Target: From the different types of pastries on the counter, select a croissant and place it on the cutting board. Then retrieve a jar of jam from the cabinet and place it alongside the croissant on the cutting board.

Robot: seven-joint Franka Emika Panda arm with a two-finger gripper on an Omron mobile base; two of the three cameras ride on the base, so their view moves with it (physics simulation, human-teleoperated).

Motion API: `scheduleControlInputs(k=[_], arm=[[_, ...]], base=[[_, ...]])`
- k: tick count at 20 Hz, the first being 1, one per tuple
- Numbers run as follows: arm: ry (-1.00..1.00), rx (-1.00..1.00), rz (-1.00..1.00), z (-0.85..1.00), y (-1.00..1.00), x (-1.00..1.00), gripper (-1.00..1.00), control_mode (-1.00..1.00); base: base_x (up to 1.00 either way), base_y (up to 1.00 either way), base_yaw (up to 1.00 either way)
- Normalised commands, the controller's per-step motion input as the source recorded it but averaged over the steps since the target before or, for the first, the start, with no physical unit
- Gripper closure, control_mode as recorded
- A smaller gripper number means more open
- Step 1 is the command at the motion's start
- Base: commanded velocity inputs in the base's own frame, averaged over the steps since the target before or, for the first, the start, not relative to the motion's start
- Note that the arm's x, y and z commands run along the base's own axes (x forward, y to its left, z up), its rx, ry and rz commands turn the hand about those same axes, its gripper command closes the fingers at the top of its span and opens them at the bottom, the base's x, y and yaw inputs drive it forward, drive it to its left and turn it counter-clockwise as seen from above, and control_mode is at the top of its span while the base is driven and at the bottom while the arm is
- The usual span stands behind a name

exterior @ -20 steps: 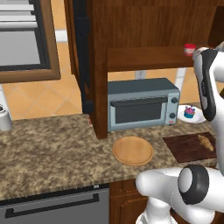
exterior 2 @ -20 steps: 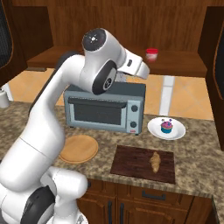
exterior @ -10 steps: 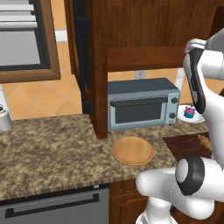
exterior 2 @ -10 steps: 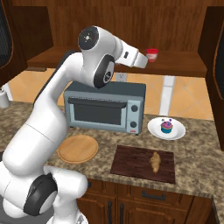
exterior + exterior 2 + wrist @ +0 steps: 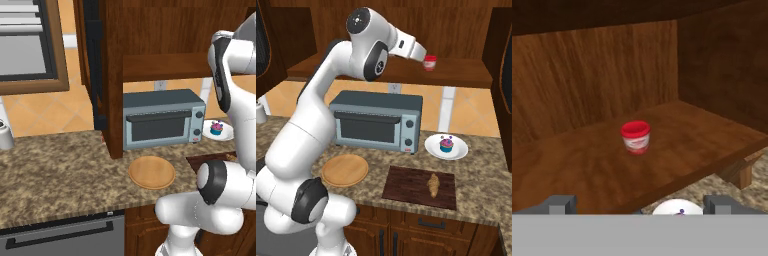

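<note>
Jar of jam (image 5: 635, 137) upright on cabinet shelf (image 5: 466, 75), well ahead of spread, empty fingers (image 5: 560, 204). Croissant (image 5: 433, 183) lying on cutting board (image 5: 406, 185); cupcake (image 5: 446, 145) on white plate (image 5: 432, 148) behind.

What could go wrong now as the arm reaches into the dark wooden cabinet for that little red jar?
1. The small red jar of jam stands alone on the smooth cabinet shelf, ahead of the open gripper; a slightly off approach might tip it or push it back.
2. The arm's forearm is close to the shelf edge and could bump it.
3. If dropped, the jar might land near the white plate holding the cupcake or the croissant on the dark cutting board.
</note>
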Motion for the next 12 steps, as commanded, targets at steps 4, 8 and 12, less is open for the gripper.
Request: scheduleControlInputs(k=[4,8,12], arm=[[-0.09,0.0,0.0,-0.38,-0.08,0.0,-1.0,-1.0],[-0.24,-0.01,0.0,-0.49,0.0,0.0,-1.0,-1.0],[-0.19,0.0,0.0,-0.31,0.0,0.0,-1.0,-1.0]], base=[[0.0,0.0,0.0],[0.0,0.0,0.0],[0.0,0.0,0.0]])
